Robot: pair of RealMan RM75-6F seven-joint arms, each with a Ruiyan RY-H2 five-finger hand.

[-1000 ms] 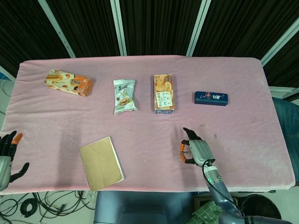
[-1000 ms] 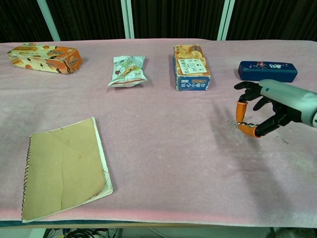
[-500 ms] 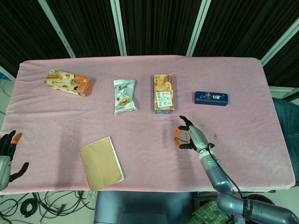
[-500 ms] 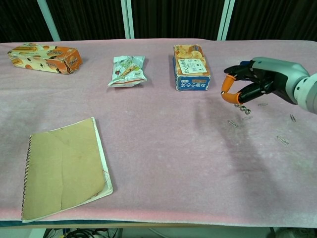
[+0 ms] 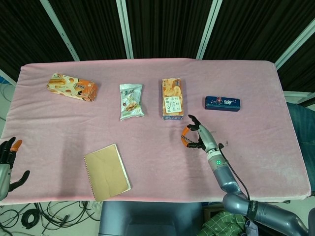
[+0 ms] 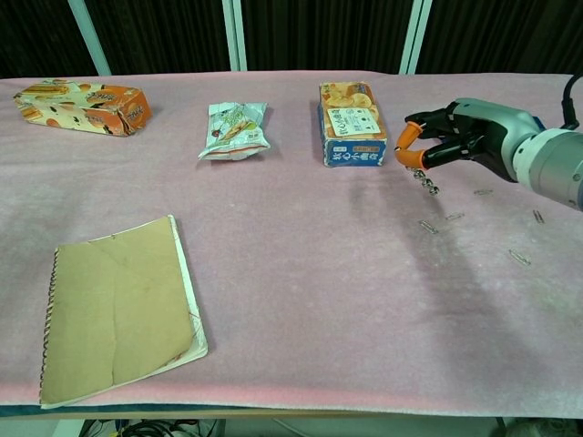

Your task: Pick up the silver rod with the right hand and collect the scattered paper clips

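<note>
My right hand [image 6: 460, 137] [image 5: 198, 137] hovers above the pink cloth, just right of the blue-and-orange snack box [image 6: 351, 123]. Its orange-tipped fingers [image 6: 406, 137] pinch the short silver rod [image 6: 421, 173], which points down. A small cluster of paper clips [image 6: 430, 187] hangs from the rod's tip. Several more paper clips lie scattered on the cloth below and to the right, such as the one [image 6: 426, 226] nearest the hand and another [image 6: 519, 258] further right. My left hand [image 5: 7, 164] rests off the table's near left corner, fingers apart and empty.
A brown notebook [image 6: 114, 309] lies at the near left. A snack bag [image 6: 235, 129] and an orange box [image 6: 82, 105] sit along the far side, and a dark blue case [image 6: 492, 129] lies behind the right hand. The pink table cloth [image 6: 301, 273] ends close to the front.
My right hand has lifted off the cloth and moved away from me and leftward toward the snack box, carrying the rod with clips hanging from it. The left hand barely moved.
</note>
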